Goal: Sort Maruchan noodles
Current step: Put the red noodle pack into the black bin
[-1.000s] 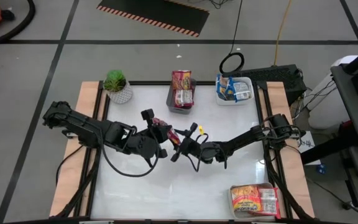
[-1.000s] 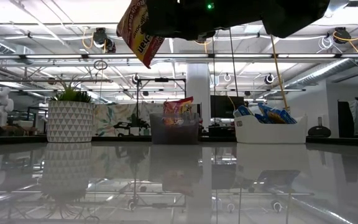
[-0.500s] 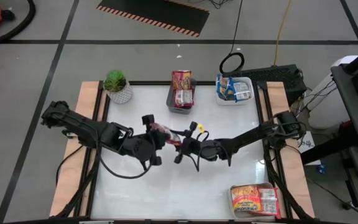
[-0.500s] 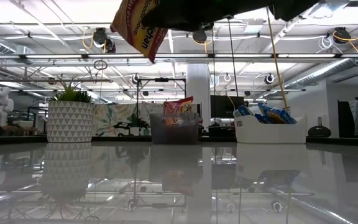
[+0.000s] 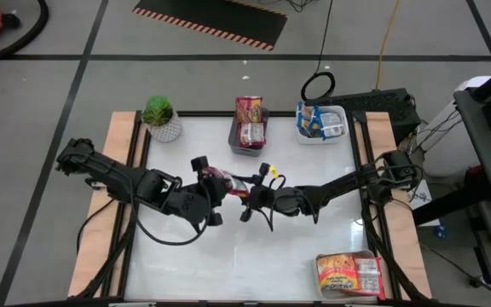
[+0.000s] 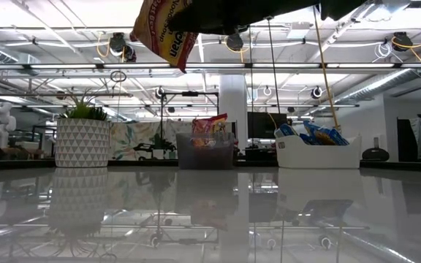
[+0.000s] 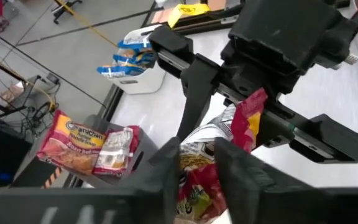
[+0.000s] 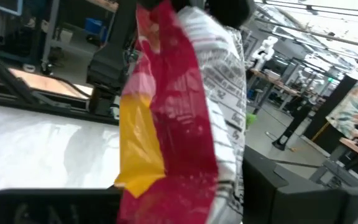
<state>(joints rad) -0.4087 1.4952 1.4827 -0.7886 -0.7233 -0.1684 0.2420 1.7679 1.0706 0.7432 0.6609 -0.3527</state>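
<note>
Big bright workshop room, glossy white table [image 5: 186, 256] under me. My left gripper [image 5: 214, 177] and right gripper [image 5: 247, 191] meet mid-table, the left letting go of and the right clamped on one red-and-yellow noodle packet [image 5: 225, 180] held above the surface; other packets in trays at the edges.

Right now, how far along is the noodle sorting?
Mostly sorted, it seems. Red packets sit in the grey tray, blue ones in the white tray, orange ones in a tray at the near right corner. In hand: one red-and-yellow packet held above mid-table by the right gripper as the left gripper lets go. Left: getting it into a tray, probably the grey one.
</note>
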